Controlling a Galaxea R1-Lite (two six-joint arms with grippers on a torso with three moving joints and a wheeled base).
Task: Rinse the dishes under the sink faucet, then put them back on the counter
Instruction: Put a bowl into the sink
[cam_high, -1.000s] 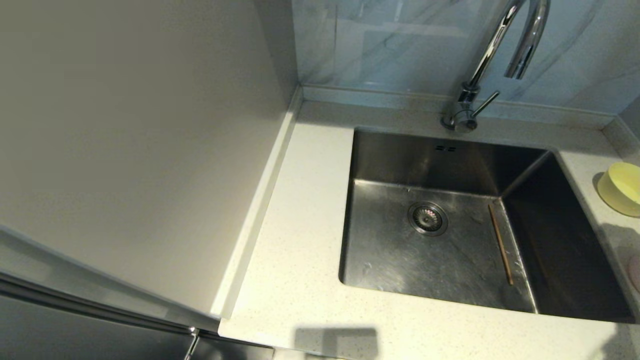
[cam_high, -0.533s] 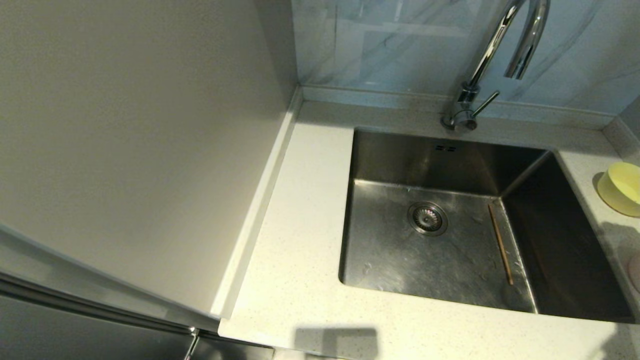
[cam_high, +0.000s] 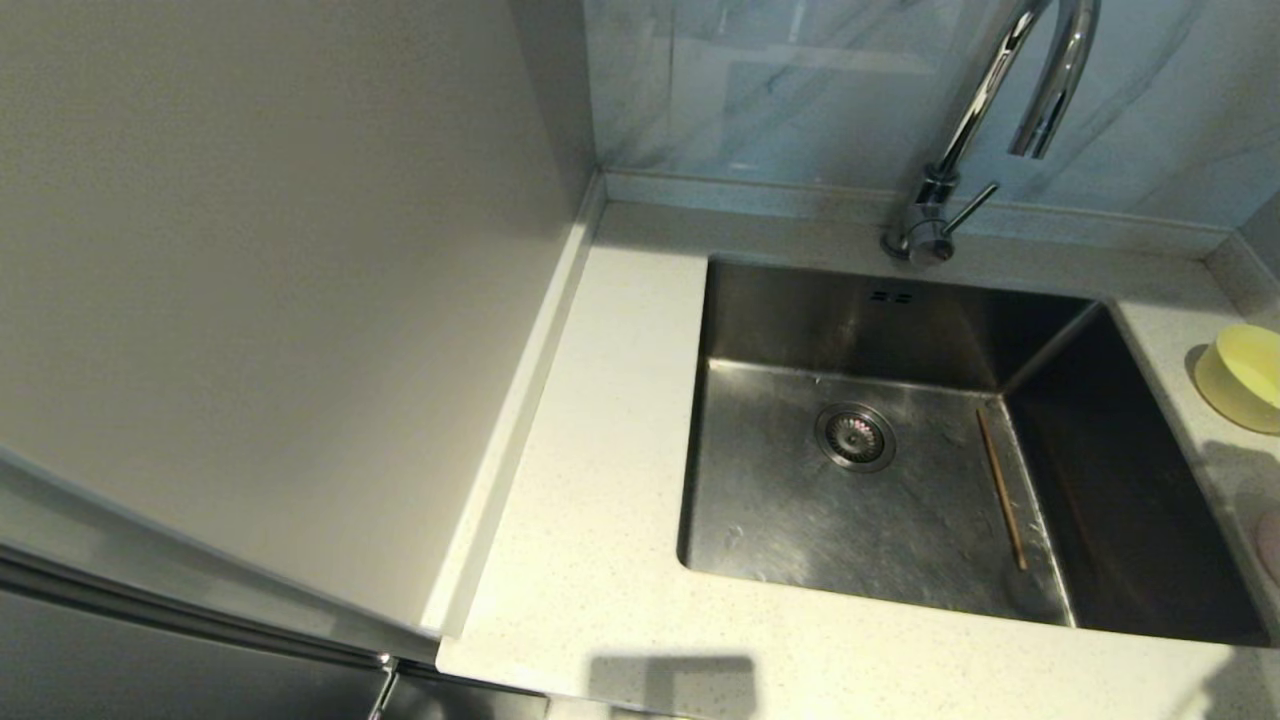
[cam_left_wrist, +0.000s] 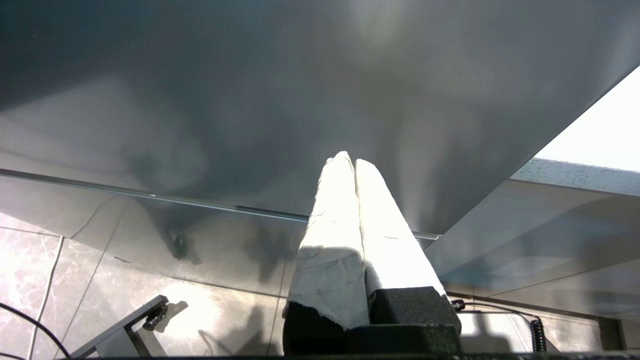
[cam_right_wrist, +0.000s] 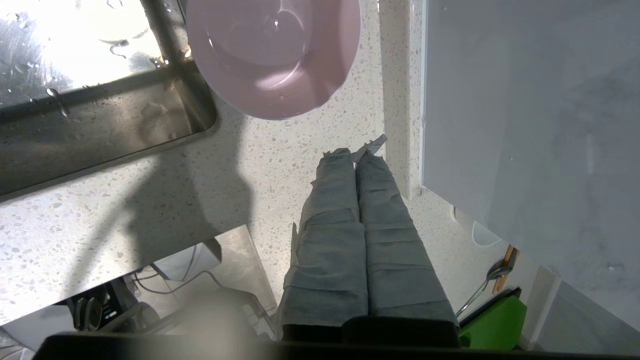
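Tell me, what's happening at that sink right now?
Both claws shut, empty: right claw over counter near pink bowl; left claw parked low. One chopstick in sink; yellow-green bowl on counter. Nothing blocking.

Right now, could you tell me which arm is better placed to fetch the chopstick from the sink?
Right: its gripper hovers over the counter beside the sink; the left gripper is parked below.

Speckled counter (cam_high: 600, 500): two bowls, seemingly.

One chopstick (cam_high: 1001, 489) in sink (cam_high: 800, 330) – yellow-green bowl (cam_high: 1243, 378) on counter (cam_high: 600, 480) at rt
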